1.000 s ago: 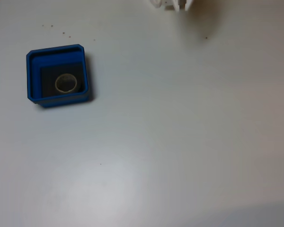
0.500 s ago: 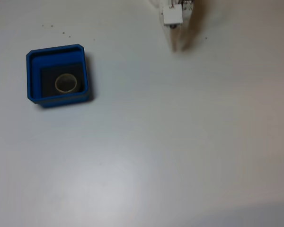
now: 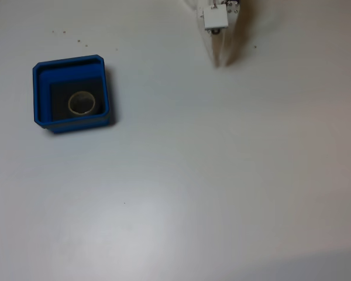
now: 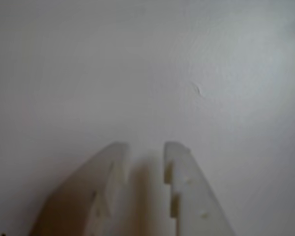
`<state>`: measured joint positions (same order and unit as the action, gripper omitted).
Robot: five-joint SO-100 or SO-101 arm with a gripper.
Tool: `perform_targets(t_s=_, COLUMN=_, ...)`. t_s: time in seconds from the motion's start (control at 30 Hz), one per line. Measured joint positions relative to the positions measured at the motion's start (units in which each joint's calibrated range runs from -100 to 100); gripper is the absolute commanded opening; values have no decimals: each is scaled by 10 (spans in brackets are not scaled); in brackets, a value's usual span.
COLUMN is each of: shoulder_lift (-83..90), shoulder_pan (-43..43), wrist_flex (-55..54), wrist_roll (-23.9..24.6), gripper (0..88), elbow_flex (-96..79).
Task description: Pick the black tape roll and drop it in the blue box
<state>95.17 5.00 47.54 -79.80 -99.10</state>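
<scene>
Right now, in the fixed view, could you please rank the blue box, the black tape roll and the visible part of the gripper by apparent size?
1. the blue box
2. the gripper, visible part only, cut off by the top edge
3. the black tape roll, lying inside the box

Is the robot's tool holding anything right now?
No, nothing. The tool has a small empty gap between its fingers above the bare table. The black tape roll already lies inside the blue box.
</scene>
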Motion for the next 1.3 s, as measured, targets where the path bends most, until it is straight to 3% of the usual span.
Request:
perform_targets(t_s=0.27, shoulder_lift=0, shoulder_pan=0, wrist_flex=-212, wrist_roll=-129, gripper=6, elbow_flex=0)
perform_targets(t_s=0.37, shoulder_lift=0, shoulder_pan=0, wrist_flex=-259, wrist_roll=-156, gripper=6, elbow_flex=0)
perform_targets(t_s=1.3, shoulder_lift=0, shoulder_pan=0, wrist_flex=-281, wrist_roll=-162, gripper=6, elbow_flex=0)
